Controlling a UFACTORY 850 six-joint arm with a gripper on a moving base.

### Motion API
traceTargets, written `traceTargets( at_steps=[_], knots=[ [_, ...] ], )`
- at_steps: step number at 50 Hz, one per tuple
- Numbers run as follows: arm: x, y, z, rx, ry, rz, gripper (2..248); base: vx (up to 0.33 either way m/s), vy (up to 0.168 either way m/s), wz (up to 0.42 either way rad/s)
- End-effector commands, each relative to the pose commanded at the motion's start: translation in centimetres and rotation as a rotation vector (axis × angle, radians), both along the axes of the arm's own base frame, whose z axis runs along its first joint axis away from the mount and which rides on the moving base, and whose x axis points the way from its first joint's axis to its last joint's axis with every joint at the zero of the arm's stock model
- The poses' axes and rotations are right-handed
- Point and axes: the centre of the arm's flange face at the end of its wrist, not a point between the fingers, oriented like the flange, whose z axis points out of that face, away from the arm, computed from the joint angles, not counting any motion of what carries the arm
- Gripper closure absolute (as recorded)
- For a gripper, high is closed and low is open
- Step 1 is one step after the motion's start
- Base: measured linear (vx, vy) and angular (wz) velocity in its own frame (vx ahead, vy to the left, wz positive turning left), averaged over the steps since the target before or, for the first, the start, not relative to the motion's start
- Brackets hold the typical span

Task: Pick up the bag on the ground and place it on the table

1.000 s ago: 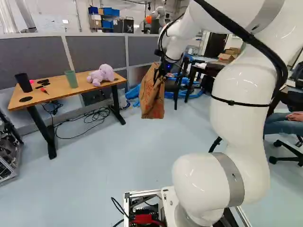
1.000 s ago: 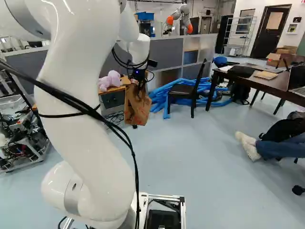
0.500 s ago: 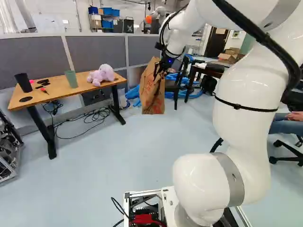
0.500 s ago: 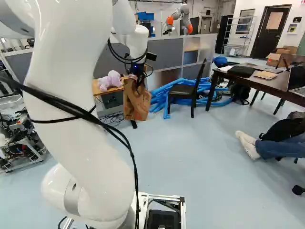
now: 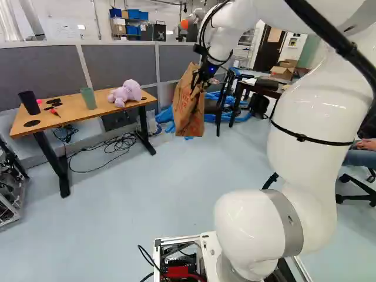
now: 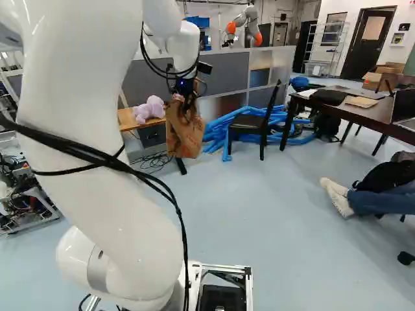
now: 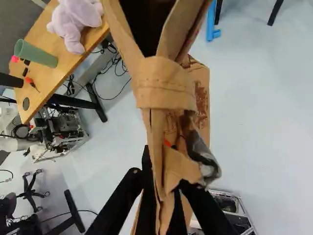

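brown and creased, the bag (image 5: 188, 117) (red print and all) hangs above the floor (image 5: 141, 200), pinched by the pincer (image 5: 198, 84).

The arm (image 5: 305, 176) is glossy white, with rounded joints. The gripper (image 5: 197, 86) is black, its two fingers (image 7: 120, 200) dark and slender. Just behind the fingers are a blue light (image 5: 212, 69) and a small black box (image 6: 205, 67). Farther back from them come thick black cables (image 5: 348, 50), a thin black strap (image 5: 301, 137) and a grey band (image 5: 288, 220).

A brown bag (image 6: 184, 140) hangs, apparently near the wooden table (image 6: 126, 120) that bears 1 purple plush toy (image 6: 150, 109).
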Motion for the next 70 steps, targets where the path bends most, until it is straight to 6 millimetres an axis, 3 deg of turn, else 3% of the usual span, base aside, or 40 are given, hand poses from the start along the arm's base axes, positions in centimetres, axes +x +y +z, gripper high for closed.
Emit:
traceTargets(
  at_steps=[45, 70],
  knots=[
    [-2.0, 1.5, 6.0, 0.099, 0.023, 0.063, 229, 0.000, 0.000, 0.000],
    [-3.7, 0.7, 9.0, -0.042, -0.019, 0.115, 229, 0.000, 0.000, 0.000]
  ],
)
